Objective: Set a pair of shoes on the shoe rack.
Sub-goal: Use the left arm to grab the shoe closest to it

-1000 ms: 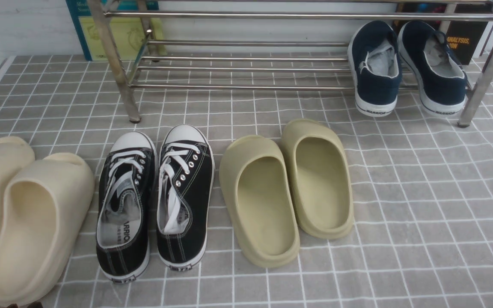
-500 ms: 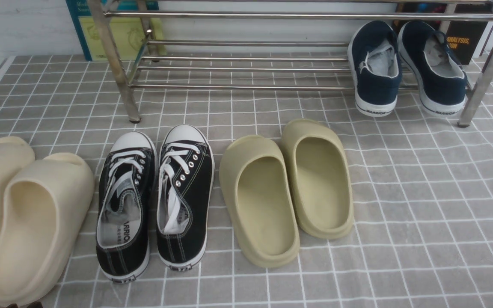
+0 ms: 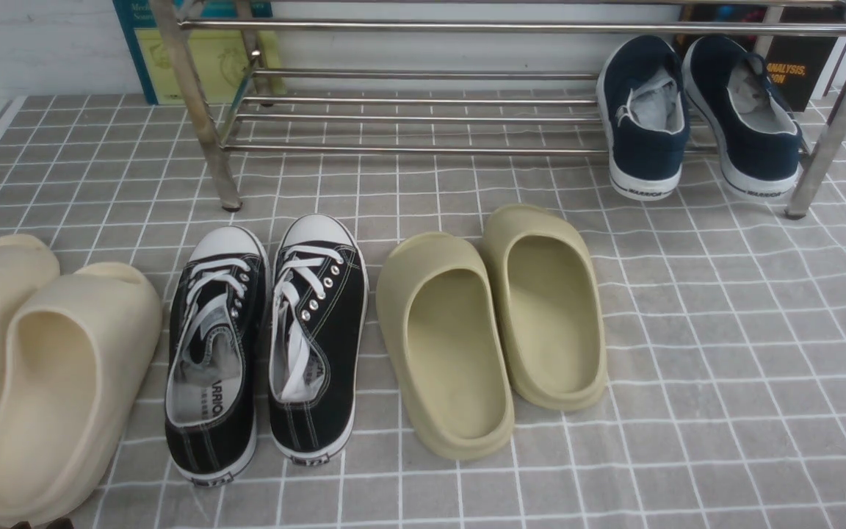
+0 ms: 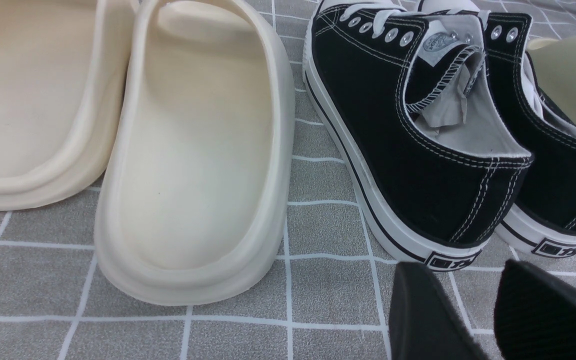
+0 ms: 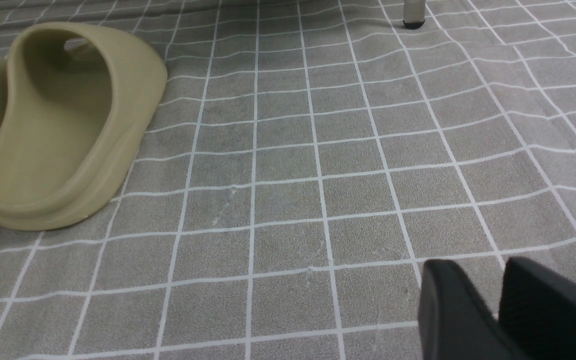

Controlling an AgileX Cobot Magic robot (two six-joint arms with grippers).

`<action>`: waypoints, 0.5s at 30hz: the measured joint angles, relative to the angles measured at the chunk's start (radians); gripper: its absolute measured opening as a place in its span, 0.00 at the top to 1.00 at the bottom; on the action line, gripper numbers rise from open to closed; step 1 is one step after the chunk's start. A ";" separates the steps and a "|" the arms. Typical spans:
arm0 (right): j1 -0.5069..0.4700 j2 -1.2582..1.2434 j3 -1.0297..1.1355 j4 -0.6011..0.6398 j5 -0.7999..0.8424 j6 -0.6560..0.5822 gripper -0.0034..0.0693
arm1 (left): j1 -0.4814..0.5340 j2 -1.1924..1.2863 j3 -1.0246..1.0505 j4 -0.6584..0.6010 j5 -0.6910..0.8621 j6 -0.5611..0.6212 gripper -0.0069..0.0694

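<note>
The pair of shoes, two black canvas sneakers with white laces, stands side by side on the checked mat in front of the shoe rack (image 3: 408,28). The left one (image 3: 210,439) and the right one (image 3: 338,316) point their toes at the rack. Only the fingertips of my left gripper show in the front view, at the bottom left edge. In the left wrist view my left gripper (image 4: 460,272) is open with nothing between its fingers, just behind the heel of the nearer sneaker (image 4: 393,140). My right gripper (image 5: 475,270) hangs over bare mat, its fingers a little apart and holding nothing.
Two olive slides (image 3: 445,345) sit right of the sneakers, two cream slides (image 3: 63,382) left of them. Navy sneakers (image 3: 643,125) rest on the rack's low shelf at the right. Books (image 3: 195,51) lean behind the rack. A rack foot (image 5: 412,15) shows far ahead of my right gripper.
</note>
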 joint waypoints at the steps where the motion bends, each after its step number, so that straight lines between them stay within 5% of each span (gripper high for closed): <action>1: 0.000 0.000 0.000 0.000 0.000 0.000 0.68 | 0.000 0.000 0.000 0.000 0.000 0.000 0.60; 15: 0.000 0.000 0.000 0.000 0.000 0.000 0.66 | 0.000 0.000 0.000 0.000 -0.031 -0.001 0.60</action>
